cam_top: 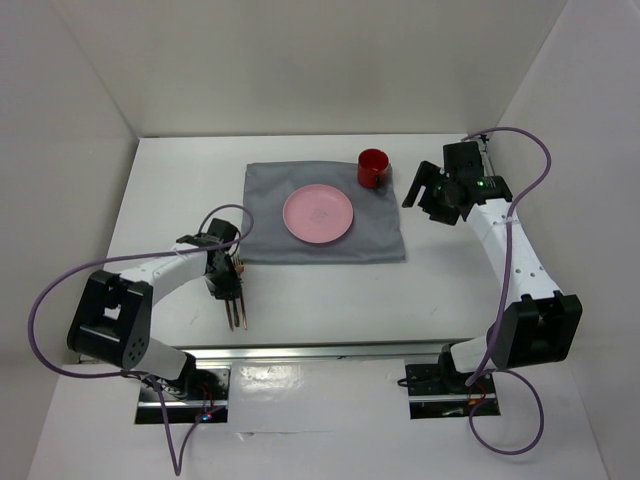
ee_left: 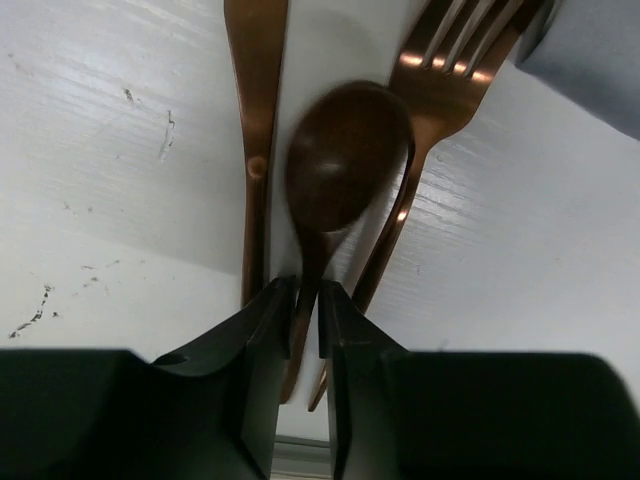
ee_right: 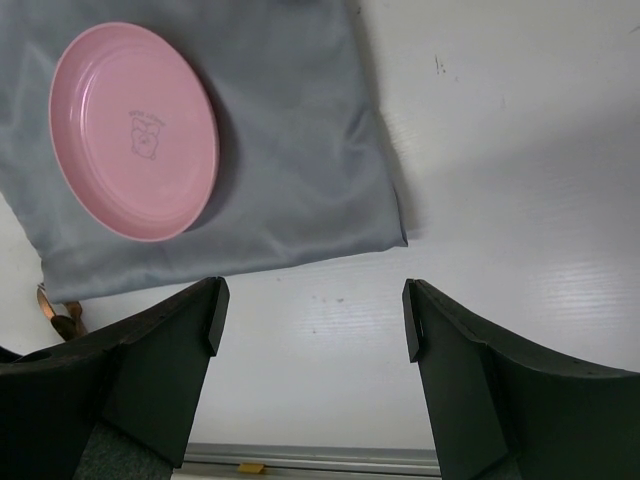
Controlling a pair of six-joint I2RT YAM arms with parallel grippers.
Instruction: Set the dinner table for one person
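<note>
On the white dinner table (cam_top: 180, 190) lies a grey cloth (cam_top: 270, 200) with a pink plate (cam_top: 318, 214) on it and a red cup (cam_top: 373, 167) at its far right corner. My left gripper (ee_left: 307, 300) sits left of the cloth's near corner, shut on the handle of a copper spoon (ee_left: 345, 160). The spoon's bowl lies between a copper knife (ee_left: 255, 120) and a copper fork (ee_left: 440, 70). My right gripper (ee_right: 312, 320) hangs open and empty to the right of the cup, over bare table just off the cloth (ee_right: 290, 130) and the plate (ee_right: 135, 130).
A metal rail (cam_top: 320, 350) runs along the near table edge in front of both arm bases. White walls close in the left, far and right sides. A purple cable loops out from each arm.
</note>
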